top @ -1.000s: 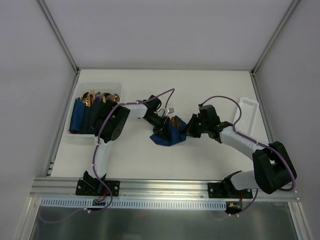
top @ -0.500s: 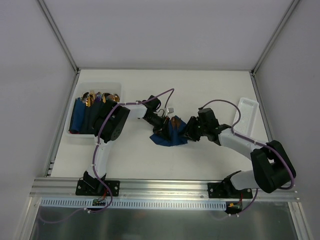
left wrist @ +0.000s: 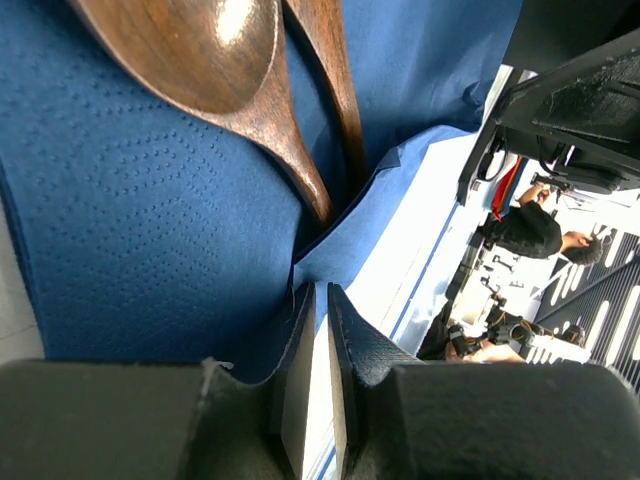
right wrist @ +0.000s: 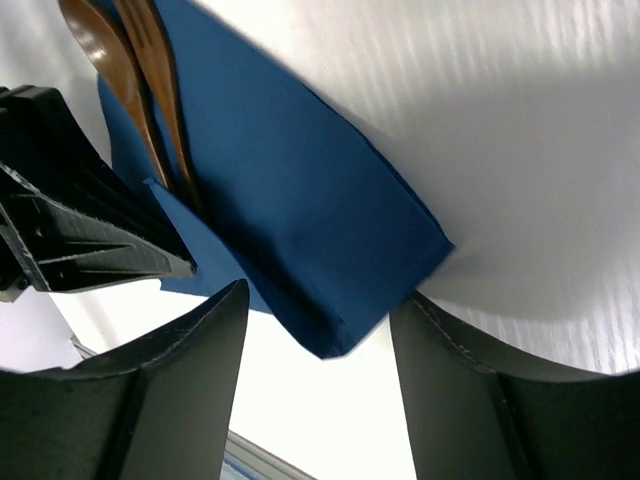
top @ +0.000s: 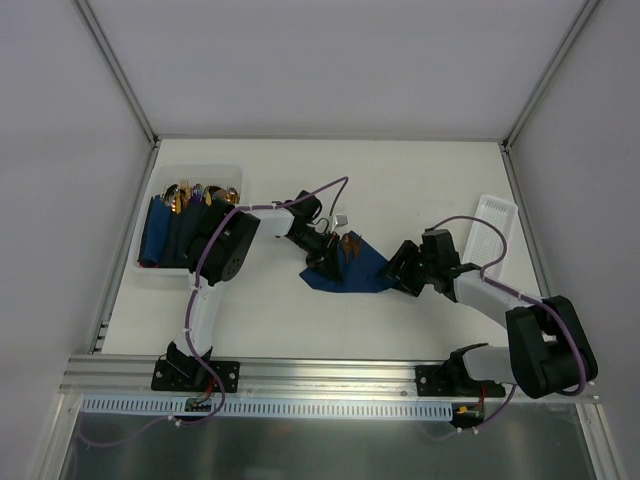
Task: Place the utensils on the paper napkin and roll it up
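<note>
The dark blue paper napkin lies partly folded at the table's middle. Two gold-bronze utensils rest on it, a spoon and a slimmer piece beside it, their handles tucked under a flap. My left gripper is at the napkin's left side. Its jaws stand nearly together, pinching the flap's edge. My right gripper is open at the napkin's right corner. That corner lies between its fingers, touching neither.
A clear bin at the far left holds rolled blue napkins and more gold utensils. A white slotted tray lies at the right edge. The left arm's purple cable arcs over the napkin area.
My right gripper has opened, let go of the napkin and drawn back to the right. The napkin's right side now lies spread out flatter. The left gripper stayed put.
</note>
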